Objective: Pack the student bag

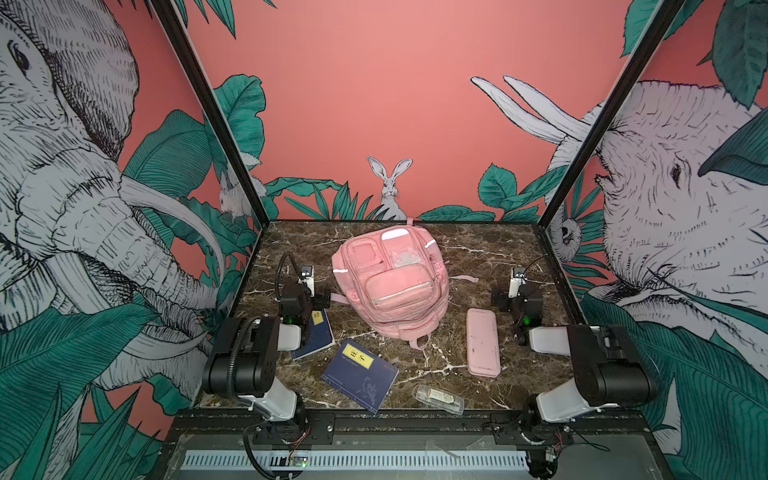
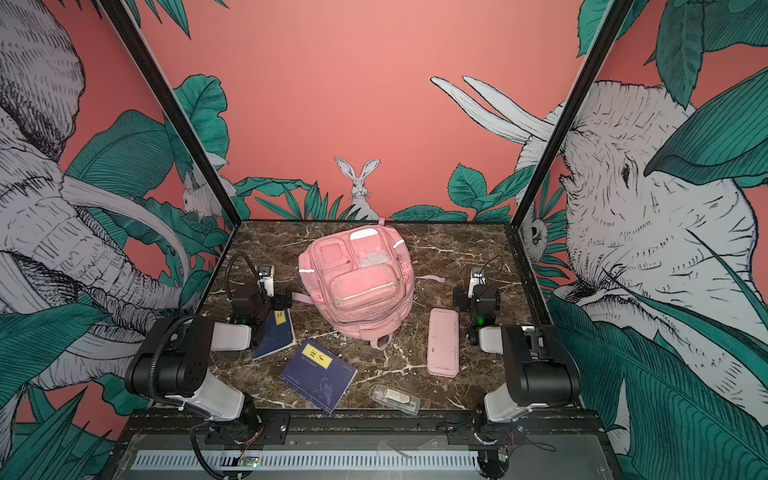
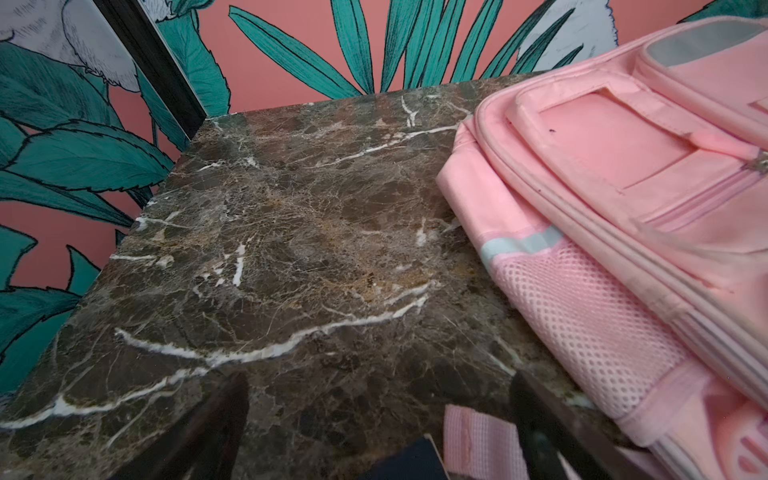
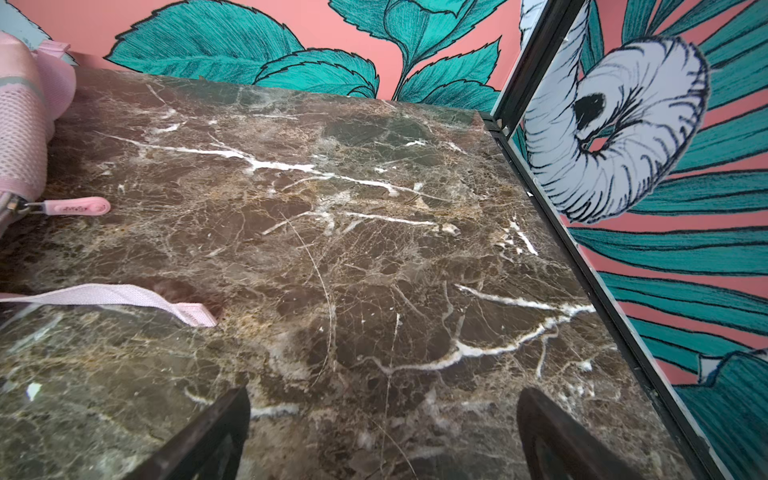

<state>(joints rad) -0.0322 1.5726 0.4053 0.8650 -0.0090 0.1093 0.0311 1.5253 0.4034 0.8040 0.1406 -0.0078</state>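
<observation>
Left gripper [image 3: 380, 397]: jaws spread wide and holding nothing, low over the marble table [image 1: 478, 257] just beside the bag's left flank.
Navy book [image 1: 319, 334]: flat, yellow label up, partly under the left arm.
Second navy book [image 1: 359, 374]: flat and apart from the first, nearer the front edge.
Student bag [image 1: 390, 282]: centre of the table, towards the back wall. It lies on its back with the front pockets up. Soft pink fabric, lightly soiled, with silver reflective strips and mesh side pockets. A loose strap trails out on each side.
Clear plastic case [image 1: 437, 399]: near the front edge, contents unclear.
Pink pencil case [image 1: 482, 347]: flat, right of the bag and not touching it.
Right gripper [image 4: 384, 403]: jaws wide apart and empty, over bare marble, clear of the bag.
</observation>
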